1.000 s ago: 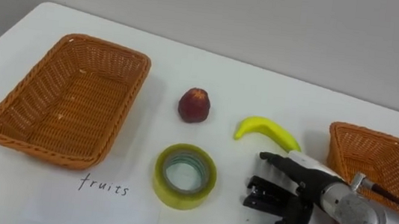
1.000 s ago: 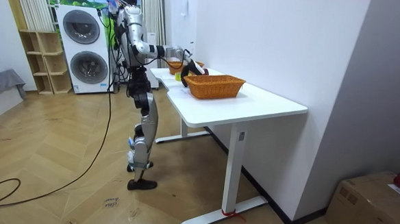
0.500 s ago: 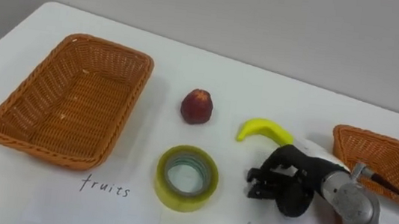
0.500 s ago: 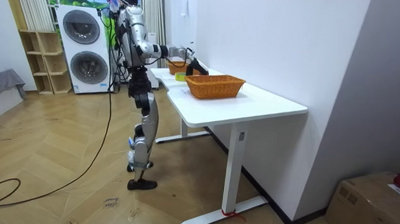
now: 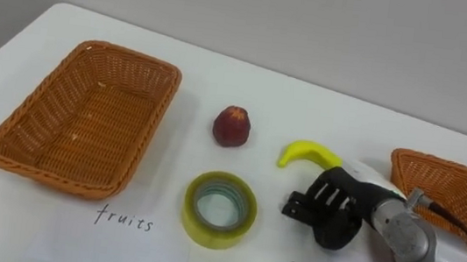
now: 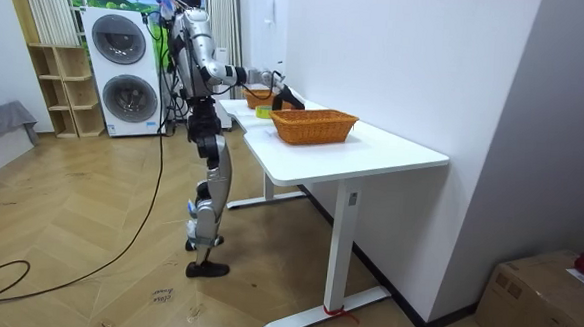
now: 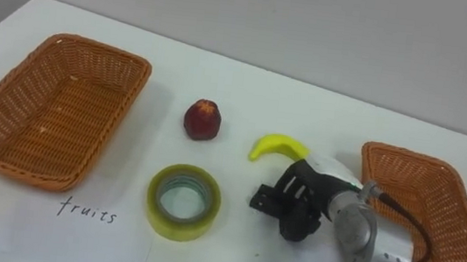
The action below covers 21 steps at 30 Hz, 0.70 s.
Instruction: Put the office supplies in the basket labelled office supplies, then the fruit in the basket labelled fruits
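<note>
1. The robot stands upright at the end of a white table (image 5: 265, 82), with one arm reaching over it. Both baskets are empty, so the sorting has not yet produced a result.
2. Taking the roll of tape (image 5: 216, 237) as the centre, a red fruit (image 5: 231, 125) lies at 12 o'clock. A banana (image 5: 302, 150) lies at 2 o'clock. The left basket (image 5: 84, 123) sits between 9 and 10 o'clock, and the right basket (image 5: 448, 186) is far out at 3 o'clock. These three loose items rest on the bare tabletop, apart from one another.
3. The right hand (image 5: 334, 215) hangs at 3 o'clock from the tape, just in front of the banana's near end. Its fingers (image 5: 295, 210) are loosely bent and point toward 9 o'clock, with the thumb lower down. A black, stapler-like item is held between them. Whether the back of the hand touches the banana cannot be told.
4. The step in hand looks like a grasp of a first item, the black one between the fingers.
5. For the tape, the fingers would need to spread across the ring and then carry it toward 3 o'clock into the right basket. For the banana, the hand must turn toward 12 o'clock, close round the curved body, and cross the table to the left basket.
</note>
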Available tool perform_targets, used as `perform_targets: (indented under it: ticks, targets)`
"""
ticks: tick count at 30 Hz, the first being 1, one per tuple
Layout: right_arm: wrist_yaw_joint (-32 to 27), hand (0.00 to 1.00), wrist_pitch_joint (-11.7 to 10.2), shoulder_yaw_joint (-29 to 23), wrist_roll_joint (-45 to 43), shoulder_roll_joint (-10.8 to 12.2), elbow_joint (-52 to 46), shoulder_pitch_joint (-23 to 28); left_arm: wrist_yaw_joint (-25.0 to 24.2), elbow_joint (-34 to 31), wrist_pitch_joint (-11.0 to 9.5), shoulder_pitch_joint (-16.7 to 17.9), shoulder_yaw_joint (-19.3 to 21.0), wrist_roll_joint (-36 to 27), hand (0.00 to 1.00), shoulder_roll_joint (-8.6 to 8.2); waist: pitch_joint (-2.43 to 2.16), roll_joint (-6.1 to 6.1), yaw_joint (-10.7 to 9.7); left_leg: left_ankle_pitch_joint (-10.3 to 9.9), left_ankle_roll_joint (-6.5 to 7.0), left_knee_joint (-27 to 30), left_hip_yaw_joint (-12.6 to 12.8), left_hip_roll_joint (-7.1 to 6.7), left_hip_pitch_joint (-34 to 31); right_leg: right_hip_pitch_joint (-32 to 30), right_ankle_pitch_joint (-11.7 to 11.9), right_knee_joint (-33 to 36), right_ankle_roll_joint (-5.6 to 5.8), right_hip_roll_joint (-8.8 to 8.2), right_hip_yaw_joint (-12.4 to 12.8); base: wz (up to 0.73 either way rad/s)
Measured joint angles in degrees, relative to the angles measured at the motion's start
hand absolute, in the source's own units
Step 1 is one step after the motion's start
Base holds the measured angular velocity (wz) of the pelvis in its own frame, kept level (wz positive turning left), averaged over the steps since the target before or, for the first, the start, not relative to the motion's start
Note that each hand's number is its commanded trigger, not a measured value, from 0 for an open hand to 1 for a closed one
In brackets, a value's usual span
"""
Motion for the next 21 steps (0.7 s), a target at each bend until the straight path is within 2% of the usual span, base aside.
perform_targets:
  ticks: [8,11,16,19,21]
  targets:
    - [-0.9,1.0,-0.1,-0.1,1.5,0.0,0.2,0.1,0.9,-0.5,-0.1,-0.1,0.2,0.0,0.0,-0.02,-0.02,0.04,0.1,0.0,-0.01,0.1,0.2,-0.01,0.0,0.4,0.0,0.0,0.0,0.0,0.2,0.0]
    - [-1.3,1.0,-0.1,-1.7,4.5,0.0,-1.9,2.1,0.9,-0.7,-0.1,0.1,0.2,0.0,0.0,-0.17,-0.13,0.25,0.0,0.0,0.0,0.0,0.4,0.01,-0.1,0.2,0.0,0.0,0.0,0.01,0.2,-0.01]
    - [-1.3,1.0,-2.7,-2.6,7.9,-0.1,-4.5,3.5,0.9,-0.7,-0.3,0.7,0.3,0.0,0.0,-0.27,-0.3,1.16,-1.3,0.0,0.01,0.2,0.9,-0.09,-0.6,-0.2,0.0,0.0,0.0,-0.03,0.2,-0.01]
    - [-1.3,1.0,-4.1,-3.8,12.8,-0.1,-5.0,3.9,0.9,-0.8,-1.5,1.2,0.2,-0.1,0.0,-0.35,-0.02,1.88,-2.2,0.1,0.06,0.2,1.0,-0.06,-0.5,-0.2,0.0,-0.1,0.0,-0.1,0.9,-0.01]
    - [-1.4,1.0,-5.1,-4.5,16.8,0.0,-6.8,4.5,1.0,-0.6,-1.9,1.7,0.8,-0.4,0.0,-1.04,0.15,2.39,-3.1,0.1,0.1,0.2,1.1,-0.08,-0.4,-0.1,0.0,0.0,0.0,-0.13,1.3,-0.04]
